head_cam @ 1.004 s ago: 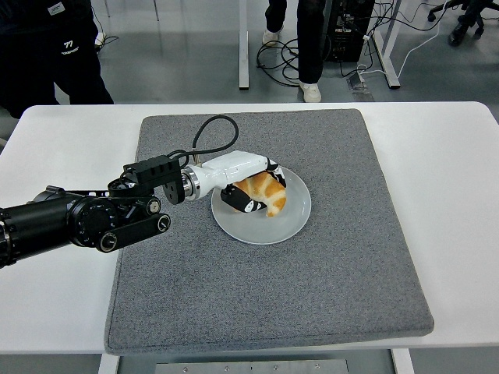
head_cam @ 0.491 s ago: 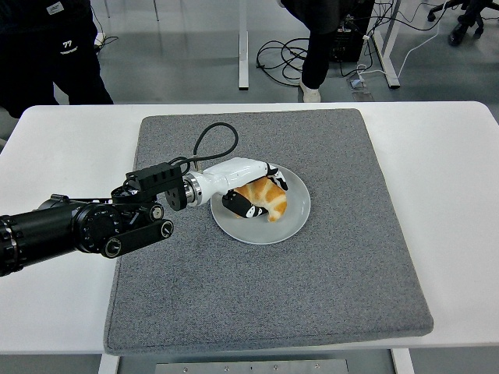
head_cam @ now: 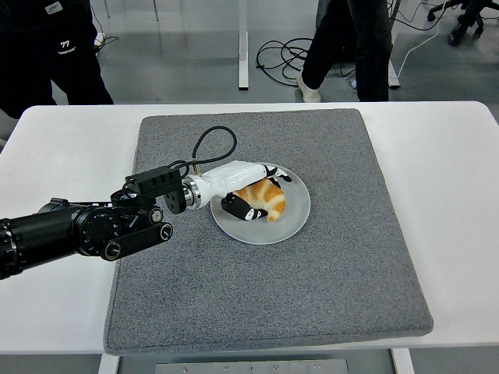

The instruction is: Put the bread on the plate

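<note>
The bread [head_cam: 266, 199], a golden croissant, lies on the white plate [head_cam: 290, 220] at the middle of the grey mat. My left hand [head_cam: 253, 191], white with black fingers, reaches in from the left and is closed around the bread. The fingers [head_cam: 278, 174] curve over its far side and the thumb [head_cam: 238, 208] sits at its near left end. The bread rests on the plate's surface. My right arm is out of view.
The grey mat [head_cam: 312, 296] covers most of the white table [head_cam: 452, 195]. A black cable [head_cam: 210, 144] loops up from my left wrist. People stand beyond the table's far edge at the top left [head_cam: 54, 54] and top middle [head_cam: 351, 39].
My left hand has lowered slightly and drawn a little to the left, and the bread has settled flatter on the plate. The person at the top has walked to the right.
</note>
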